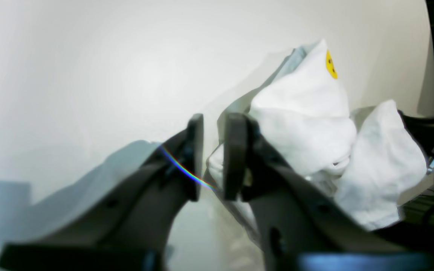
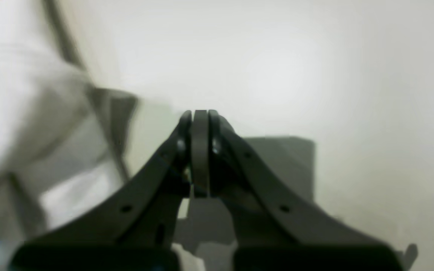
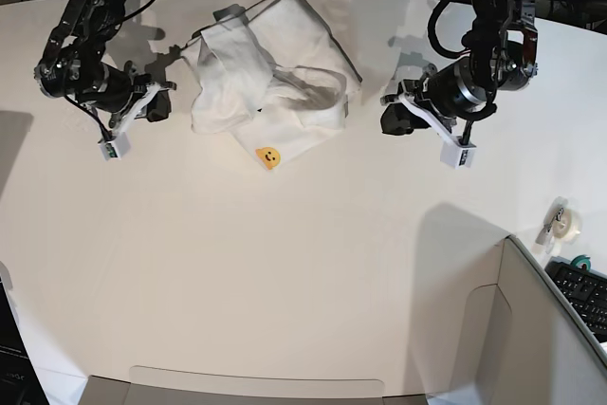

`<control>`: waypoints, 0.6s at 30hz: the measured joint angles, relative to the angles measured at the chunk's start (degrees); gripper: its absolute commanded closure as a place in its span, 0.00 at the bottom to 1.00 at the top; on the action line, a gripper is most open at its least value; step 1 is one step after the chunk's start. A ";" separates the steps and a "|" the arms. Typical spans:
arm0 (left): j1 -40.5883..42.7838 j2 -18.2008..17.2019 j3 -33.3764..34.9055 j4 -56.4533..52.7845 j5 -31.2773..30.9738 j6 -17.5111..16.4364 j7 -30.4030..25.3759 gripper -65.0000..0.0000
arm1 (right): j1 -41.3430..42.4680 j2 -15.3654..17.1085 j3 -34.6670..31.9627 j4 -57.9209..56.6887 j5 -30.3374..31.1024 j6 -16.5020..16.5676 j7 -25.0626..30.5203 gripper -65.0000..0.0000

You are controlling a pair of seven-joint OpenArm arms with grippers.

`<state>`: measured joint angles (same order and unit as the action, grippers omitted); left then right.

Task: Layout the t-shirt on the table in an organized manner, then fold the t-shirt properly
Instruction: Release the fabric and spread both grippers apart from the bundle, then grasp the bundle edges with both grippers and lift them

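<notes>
Both grippers hung at the shirt's flanks, neither holding cloth. The right gripper [image 2: 200, 116] had its jaws pressed fully together on nothing, with bare table [image 2: 315, 67] ahead of it and blurred white fabric off to one side. The left gripper [image 1: 213, 154] showed a narrow gap between its jaws; cloth bulged just behind one finger, and whether any fold was pinched I could not tell.

The shirt [image 3: 270, 68] lay crumpled in a heap near the far edge of the table, bunched and doubled over itself, a small yellow smiley [image 3: 268, 156] showing on the nearer corner. Nothing about it was laid out, so the spreading step looked barely begun.

In the base view the right gripper [image 3: 156, 103] sat just beside the heap's edge on that view's left, held well above the table. The left gripper [image 3: 398, 113] stood on the opposite side, a little further off, with a strip of bare table between it and the cloth. The heap therefore lay between the two tools, roughly along the line joining them. By my judgement the right arm was the nearer, and each gripper would have to open and reach inward toward the other to take an edge.
</notes>
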<state>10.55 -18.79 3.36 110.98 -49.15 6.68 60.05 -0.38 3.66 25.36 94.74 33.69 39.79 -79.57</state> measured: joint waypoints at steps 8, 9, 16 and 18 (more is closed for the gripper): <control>3.56 0.22 8.37 -0.15 18.82 0.20 4.24 1.00 | 2.12 -0.31 -8.74 0.04 -0.22 -0.07 0.09 1.00; 4.11 0.42 9.27 -0.15 19.78 0.20 4.22 1.00 | 2.27 -0.15 -8.74 0.04 -0.17 -0.09 0.11 1.00; 5.16 0.94 12.63 0.15 21.77 0.20 4.00 1.00 | 2.93 -1.31 -12.70 0.35 0.28 -0.02 0.02 1.00; 5.01 2.12 12.63 -0.76 21.75 0.20 3.52 1.00 | 2.91 -1.27 -15.32 2.08 1.09 -0.02 -0.04 1.00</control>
<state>15.55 -16.67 15.99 110.21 -27.40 6.87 63.57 2.52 2.39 10.04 96.82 34.79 39.77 -79.61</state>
